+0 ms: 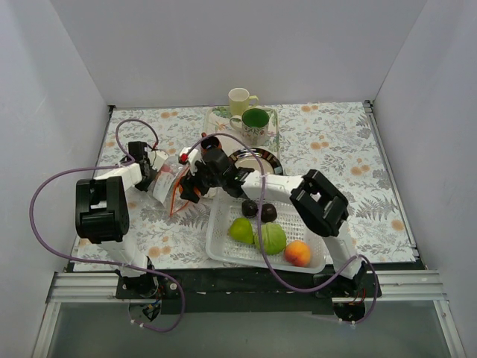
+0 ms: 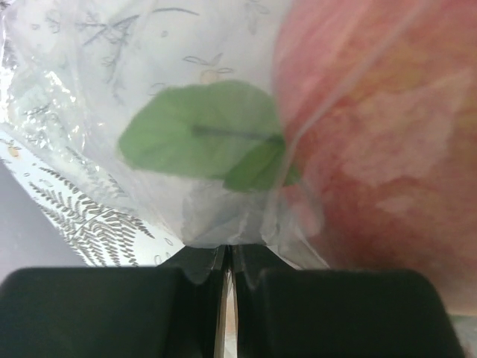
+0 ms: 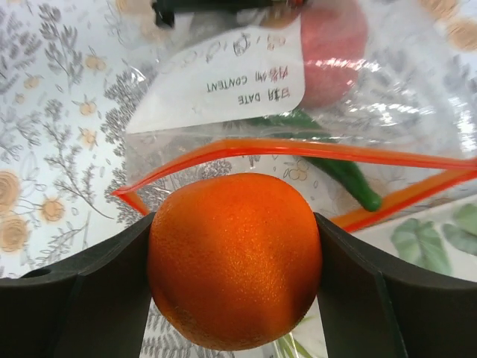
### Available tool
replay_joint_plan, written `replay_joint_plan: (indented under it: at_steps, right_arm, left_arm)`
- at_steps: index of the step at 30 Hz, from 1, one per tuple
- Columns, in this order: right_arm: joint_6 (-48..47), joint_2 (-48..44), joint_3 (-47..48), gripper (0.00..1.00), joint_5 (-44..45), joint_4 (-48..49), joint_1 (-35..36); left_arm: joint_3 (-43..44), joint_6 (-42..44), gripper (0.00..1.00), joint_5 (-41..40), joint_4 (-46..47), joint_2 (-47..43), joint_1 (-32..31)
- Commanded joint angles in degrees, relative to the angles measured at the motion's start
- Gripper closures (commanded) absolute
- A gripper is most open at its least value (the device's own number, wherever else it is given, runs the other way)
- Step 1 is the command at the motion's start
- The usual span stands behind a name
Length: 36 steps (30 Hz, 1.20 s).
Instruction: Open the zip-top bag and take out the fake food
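My right claw (image 3: 235, 224) clasped the orange (image 3: 234, 268) just outside the open mouth of the zip-top bag (image 3: 223, 89). My left claw (image 2: 226, 261), closed, pinched the bag's plastic. The apple (image 3: 332, 52) and chili (image 3: 344, 176) lay inside the bag. Next, I judged: carry the orange to the basket (image 1: 222, 224) beside the bag.

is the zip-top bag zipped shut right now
No, in the right wrist view the zip-top bag's orange-red zip strips gape wide apart behind the orange.
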Motion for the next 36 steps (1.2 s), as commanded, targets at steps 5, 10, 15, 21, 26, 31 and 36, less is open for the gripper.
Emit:
replay_joint_plan:
  at_steps: [5, 10, 15, 21, 26, 31, 36]
  right_arm:
    - [-1.84, -18.88, -6.31, 0.41, 4.40, 0.55, -0.42]
    - [-4.73, -32.74, -19.37, 0.41, 8.89, -4.81, -0.59]
    - [-2.37, -44.89, -34.34, 0.17, 18.81, -5.70, -0.68]
    - [-0.96, -51.24, -41.83, 0.02, 29.19, -7.18, -1.12]
    - [-1.92, -50.54, -38.42, 0.02, 36.05, -10.43, -1.12]
    - [-5.34, -47.74, -35.07, 0.02, 25.99, -5.19, -1.03]
    - [-11.14, -35.03, -26.31, 0.02, 17.61, 7.54, -0.95]
  left_arm:
    - [-2.16, 0.57, 1.00, -1.18, 1.58, 0.36, 0.41]
    - [-1.37, 1.18, 1.00, 0.93, 0.61, -1.22, 0.41]
    - [-0.67, 1.10, 1.00, 2.34, 0.08, -1.93, 0.41]
    - [1.97, -0.40, 1.00, 2.16, -2.29, -0.08, 0.50]
    - [3.12, -0.84, 1.00, 2.86, -3.96, -0.52, 0.50]
    - [3.12, -0.92, 1.00, 3.30, -4.05, -0.87, 0.50]
    - [2.85, -1.10, 1.00, 4.01, -4.76, -0.70, 0.50]
